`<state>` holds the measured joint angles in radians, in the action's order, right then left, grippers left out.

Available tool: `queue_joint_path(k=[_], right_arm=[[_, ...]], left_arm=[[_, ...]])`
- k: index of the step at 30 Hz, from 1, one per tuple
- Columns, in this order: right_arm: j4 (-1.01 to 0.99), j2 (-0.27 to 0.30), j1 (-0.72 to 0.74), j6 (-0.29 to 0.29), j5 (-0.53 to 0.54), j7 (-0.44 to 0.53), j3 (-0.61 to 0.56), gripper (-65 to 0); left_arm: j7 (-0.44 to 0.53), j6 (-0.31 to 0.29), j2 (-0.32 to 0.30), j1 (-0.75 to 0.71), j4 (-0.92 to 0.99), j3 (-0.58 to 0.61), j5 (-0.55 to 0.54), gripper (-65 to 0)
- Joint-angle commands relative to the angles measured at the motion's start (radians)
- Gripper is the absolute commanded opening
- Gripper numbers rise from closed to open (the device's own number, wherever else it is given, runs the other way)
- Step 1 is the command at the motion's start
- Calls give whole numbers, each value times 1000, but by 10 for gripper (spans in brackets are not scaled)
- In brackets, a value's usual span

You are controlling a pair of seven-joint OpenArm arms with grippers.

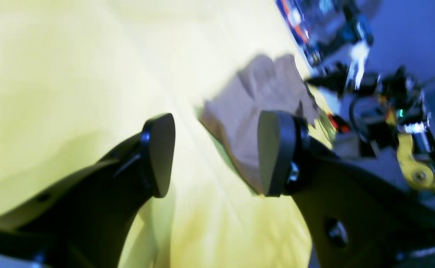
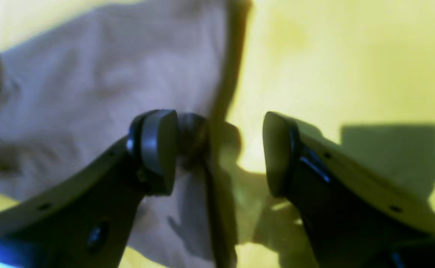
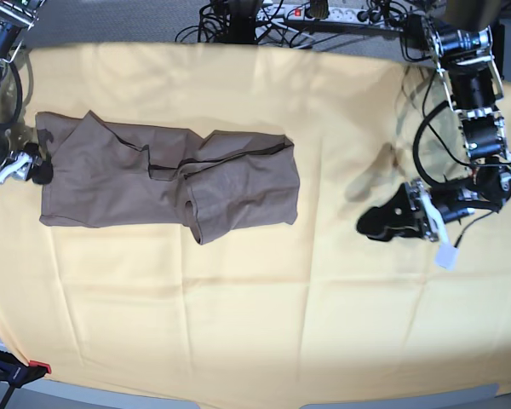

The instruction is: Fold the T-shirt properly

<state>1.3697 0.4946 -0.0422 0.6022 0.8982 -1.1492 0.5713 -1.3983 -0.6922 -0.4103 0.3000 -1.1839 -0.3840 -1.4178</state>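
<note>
the t-shirt (image 3: 166,183) lies on the left part of the yellow cloth (image 3: 264,315), already folded into a long band, sleeves seemingly turned in; i judge the crosswise folds are left to do; the right gripper (image 2: 217,152) hovers over the shirt's left edge, fingers spread, holding nothing; the left gripper (image 1: 215,156) hovers well apart on the other side, fingers also spread and empty.
</note>
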Motion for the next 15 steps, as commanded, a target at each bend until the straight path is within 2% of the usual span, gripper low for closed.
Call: queue_joint_path(k=[1,8,12,15], right_arm=[[-4,21,5,11,21,12,6,-270],[-169,15,-2,73,200,-29,5,-271],[-180,-9,-2,96,309,-158,5,-271],[-180,-21,-2,96,361,-175,5,-296]], left_arm=[[2,-2,-47,23,-17,-26,-42,-291],[2,2,-201,22,-17,-82,-63,-291],[2,2,-242,21,-17,-82,-66,-291],[2,2,-252,21,-17,-82,-66,-291]])
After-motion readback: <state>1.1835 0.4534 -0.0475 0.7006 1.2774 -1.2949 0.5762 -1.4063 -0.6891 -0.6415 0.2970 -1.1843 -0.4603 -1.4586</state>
